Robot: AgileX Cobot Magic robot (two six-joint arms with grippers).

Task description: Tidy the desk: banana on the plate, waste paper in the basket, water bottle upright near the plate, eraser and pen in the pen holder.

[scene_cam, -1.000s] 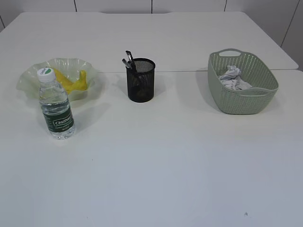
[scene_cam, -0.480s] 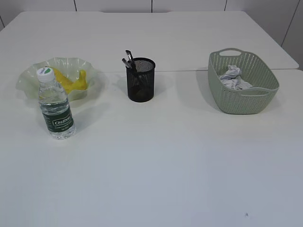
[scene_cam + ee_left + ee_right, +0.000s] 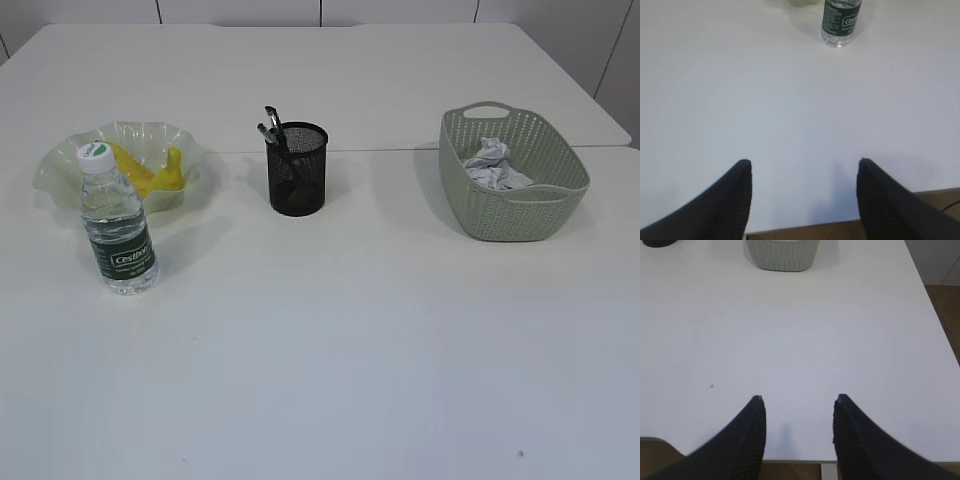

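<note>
The front half of the table [image 3: 330, 380] is lying bare, so a gripper is finding lots of room to pass there. Things are standing in a row farther back. The water bottle [image 3: 118, 222] is standing upright on the left, just in front of the plate [image 3: 60, 165], blocking the way to it from the front. The black pen holder [image 3: 297, 170] is sitting in the middle, with wide gaps on both sides. The green basket [image 3: 512, 205] is filling the right side. Behind the row, the table is lying open again.
</note>
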